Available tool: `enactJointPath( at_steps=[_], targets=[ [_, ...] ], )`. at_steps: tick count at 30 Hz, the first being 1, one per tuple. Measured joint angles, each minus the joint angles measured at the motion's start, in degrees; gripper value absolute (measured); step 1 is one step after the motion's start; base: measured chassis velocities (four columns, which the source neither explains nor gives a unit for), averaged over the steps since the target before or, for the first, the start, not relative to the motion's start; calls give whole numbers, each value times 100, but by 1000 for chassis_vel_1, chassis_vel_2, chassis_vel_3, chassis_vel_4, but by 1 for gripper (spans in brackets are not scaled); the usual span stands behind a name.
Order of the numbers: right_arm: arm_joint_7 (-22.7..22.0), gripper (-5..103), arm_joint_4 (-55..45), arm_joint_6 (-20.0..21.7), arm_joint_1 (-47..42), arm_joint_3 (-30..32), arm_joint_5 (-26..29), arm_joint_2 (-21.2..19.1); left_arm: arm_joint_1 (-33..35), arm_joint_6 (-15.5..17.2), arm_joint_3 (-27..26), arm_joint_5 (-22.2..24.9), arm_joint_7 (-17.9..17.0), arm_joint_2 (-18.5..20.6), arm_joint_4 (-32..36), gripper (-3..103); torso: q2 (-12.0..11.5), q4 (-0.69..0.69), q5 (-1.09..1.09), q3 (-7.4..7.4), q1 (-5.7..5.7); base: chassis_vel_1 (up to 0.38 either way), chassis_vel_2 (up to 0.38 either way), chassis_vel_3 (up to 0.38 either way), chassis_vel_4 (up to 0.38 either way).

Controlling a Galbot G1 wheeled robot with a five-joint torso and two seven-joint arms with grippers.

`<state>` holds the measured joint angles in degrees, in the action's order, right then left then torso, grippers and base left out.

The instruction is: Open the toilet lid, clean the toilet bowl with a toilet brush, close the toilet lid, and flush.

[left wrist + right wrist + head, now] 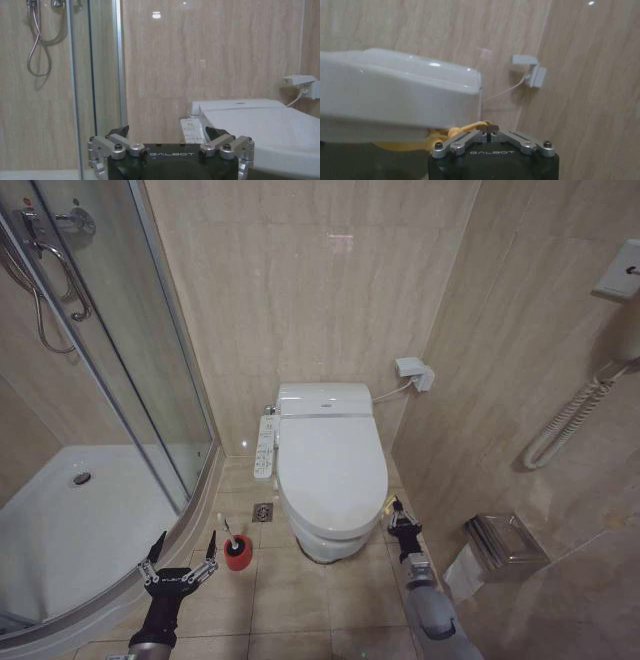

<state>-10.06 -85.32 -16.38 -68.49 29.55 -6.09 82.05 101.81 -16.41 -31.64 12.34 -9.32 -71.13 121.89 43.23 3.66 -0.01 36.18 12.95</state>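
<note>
The toilet lid (330, 465) lies shut over the seat, so the inside of the toilet bowl is hidden; the lid (270, 123) also shows in both wrist views (385, 86). The toilet brush (225, 527) stands with its white handle up in a red cup (238, 552) on the floor left of the toilet. Just left of that cup my left gripper (184, 542) hangs open and empty (167, 131). At the lid's front right edge my right gripper (398, 515) is shut, tips (487, 128) against a yellow strap (465, 129) under the rim. It pinches the strap.
A curved glass shower door (120, 380) and white shower tray (60, 530) fill the left. A control panel (265, 448) juts from the toilet's left side, above a floor drain (263, 511). The right wall carries a socket (415, 372) and a paper holder (505, 542) close to my right arm.
</note>
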Motion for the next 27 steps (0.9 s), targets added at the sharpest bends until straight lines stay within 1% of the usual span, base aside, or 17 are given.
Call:
enactJointPath(
  at_steps=[9, 14, 20, 27],
  targets=[
    [-270, 0, -282, 64, 60, 114, 82, -35, 0, 0, 0, 0, 0, 0, 0, 100, 0, -2, 1, 0, 0, 0, 0, 0, 0],
    [-394, 0, -616, 266, 231, 182, 397, -110, 0, 0, 0, 0, 0, 0, 0, 100, 0, -1, -2, 0, 0, 0, 0, 0, 0],
    [-420, 0, -836, 442, 414, 184, 607, -157, 0, 0, 0, 0, 0, 0, 0, 100, 0, 2, -2, 0, 0, 0, 0, 0, 0],
    [-428, 0, -785, 560, 818, 107, 787, -244, 0, 0, 0, 0, 0, 0, 0, 100, 0, 2, -1, 0, 0, 0, 0, 0, 0]
  ],
)
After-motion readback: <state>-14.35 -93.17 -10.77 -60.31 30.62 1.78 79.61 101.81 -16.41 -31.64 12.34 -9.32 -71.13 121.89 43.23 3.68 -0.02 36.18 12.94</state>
